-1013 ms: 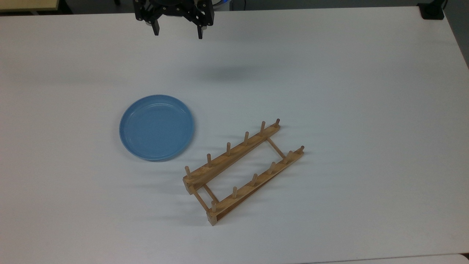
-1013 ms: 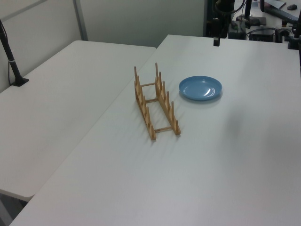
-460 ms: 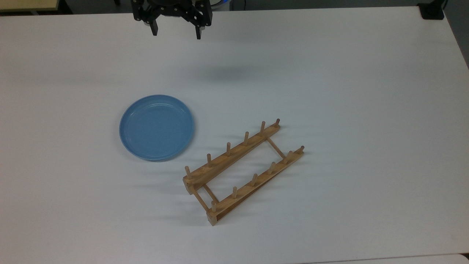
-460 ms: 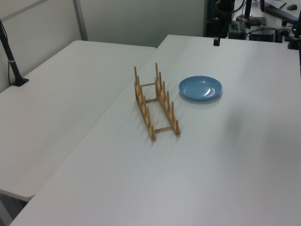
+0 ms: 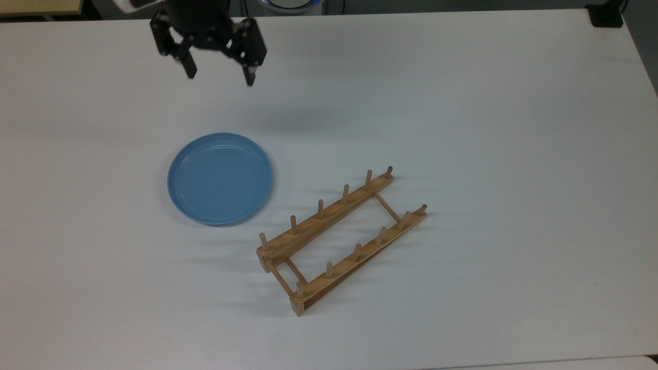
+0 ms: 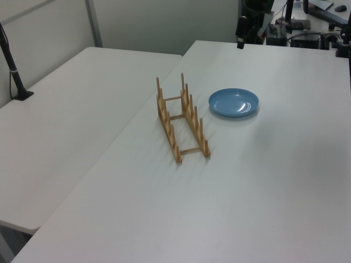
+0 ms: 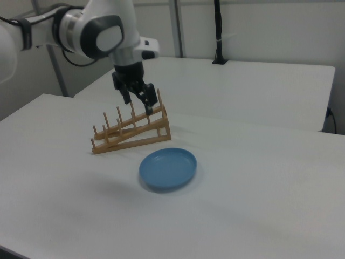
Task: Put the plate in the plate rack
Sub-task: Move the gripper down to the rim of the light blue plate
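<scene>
Plate [image 5: 220, 178] flat on white table [image 5: 462, 103], beside plate rack [image 5: 339, 239]; pincer [image 5: 220, 76] agape above.

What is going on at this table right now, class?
A white robot arm's black two-finger gripper hangs open above the white table, holding nothing. The round light-blue plate lies flat on the table, untouched. Beside it, apart from it, stands the light-brown wooden plate rack with upright pegs, with no plate in it. Nothing has been picked up yet.
</scene>
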